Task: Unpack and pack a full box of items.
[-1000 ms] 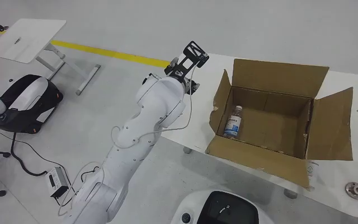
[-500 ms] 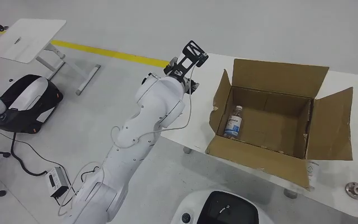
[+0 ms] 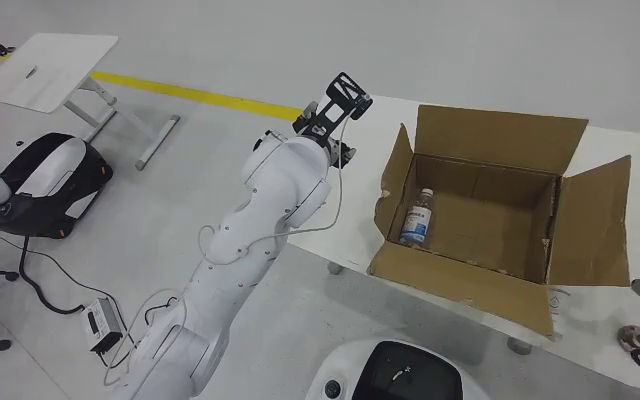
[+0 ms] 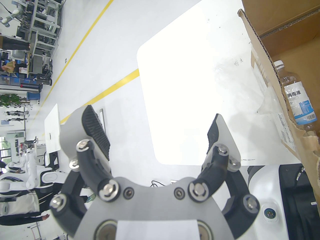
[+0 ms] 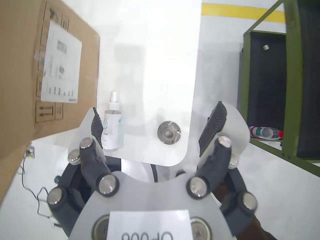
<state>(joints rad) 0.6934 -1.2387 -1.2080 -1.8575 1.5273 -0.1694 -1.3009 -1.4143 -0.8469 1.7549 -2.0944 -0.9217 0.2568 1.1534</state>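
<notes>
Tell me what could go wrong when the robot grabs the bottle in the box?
1. The bottle lies flat close to a wall of the box, so the open left gripper might bump the cardboard.
2. The spray bottle lies near the edge of the table, close to the open right gripper; a nudge could roll it.

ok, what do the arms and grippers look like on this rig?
The left arm is glossy white with rounded segments, and a thin grey cable loops along it. The left gripper and right gripper match: silver-grey base plate, black links with silver bolts, two pale fingers faced with black ribbed pads, a white label at the base.
</notes>
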